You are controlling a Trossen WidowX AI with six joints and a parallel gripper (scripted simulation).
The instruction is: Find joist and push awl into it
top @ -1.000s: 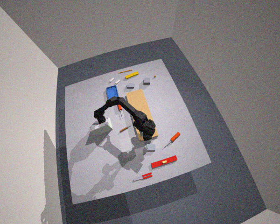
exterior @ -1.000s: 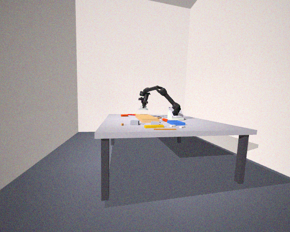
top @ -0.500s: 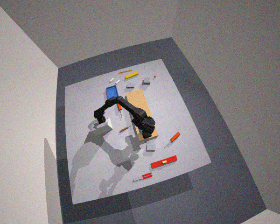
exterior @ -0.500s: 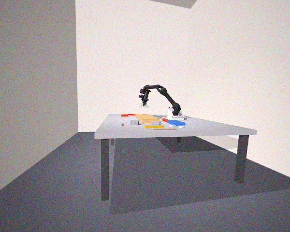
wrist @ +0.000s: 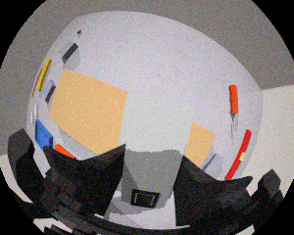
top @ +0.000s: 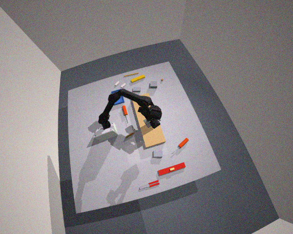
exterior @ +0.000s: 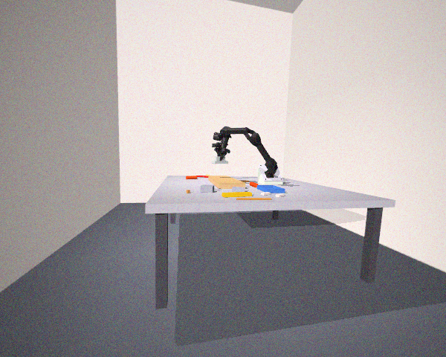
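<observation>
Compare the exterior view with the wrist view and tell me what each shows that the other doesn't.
Only the exterior view shows the whole arm, the table legs, and how high the stud finder hangs above the floor panel. Only the wrist view shows the finder's dark display window up close between the fingers. Both show the hand shut on the stud finder, the panel and the blue tray.

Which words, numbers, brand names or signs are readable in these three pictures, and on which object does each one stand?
None can be read in any view.
The stud finder held in the gripper has a small dark window, blank.
The red level bears a small yellow patch, no lettering visible.
All other tools on the table appear plain.
</observation>
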